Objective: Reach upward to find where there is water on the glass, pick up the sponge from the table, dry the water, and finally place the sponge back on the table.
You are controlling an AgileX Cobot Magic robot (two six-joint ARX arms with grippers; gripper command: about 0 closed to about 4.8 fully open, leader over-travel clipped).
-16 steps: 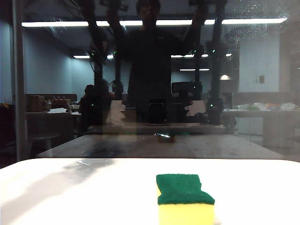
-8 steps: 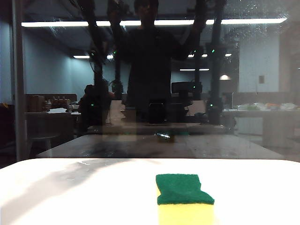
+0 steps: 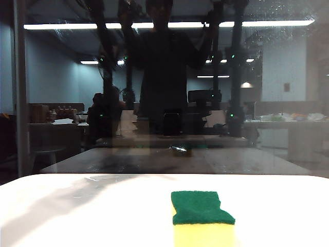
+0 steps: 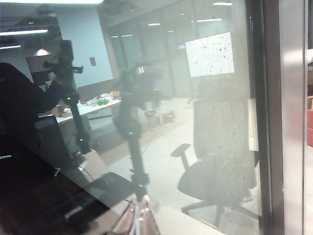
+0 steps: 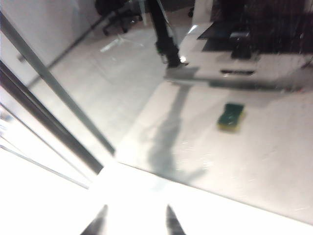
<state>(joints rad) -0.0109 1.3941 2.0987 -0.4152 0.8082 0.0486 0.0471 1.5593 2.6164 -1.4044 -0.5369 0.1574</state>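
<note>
The sponge point(image 3: 203, 216), yellow foam under a green scouring layer, lies on the white table point(image 3: 77, 216) near its front edge, right of the middle. Behind it stands the dark glass point(image 3: 288, 103). Fine whitish water specks point(image 3: 280, 13) dot its upper right corner. Neither gripper itself shows in the exterior view, only dark mirrored arms. My left gripper point(image 4: 139, 218) is shut and empty, pointing at the glass point(image 4: 161, 122), where speckles of water point(image 4: 215, 63) show. My right gripper point(image 5: 134, 223) is open and empty over the bright table point(image 5: 146, 196) near the foot of the glass point(image 5: 244, 156).
A grey vertical frame strip point(image 3: 19, 87) runs down the pane's left side and another frame strip point(image 4: 291, 117) stands beside the speckles, at its right side. A dark human figure point(image 3: 164, 67) is mirrored in the middle. A small mirrored image point(image 5: 231, 116) of the sponge shows in the pane.
The mirrored arms and figure have shifted slightly near the top of the pane. The sponge has stayed where it was on the table.
</note>
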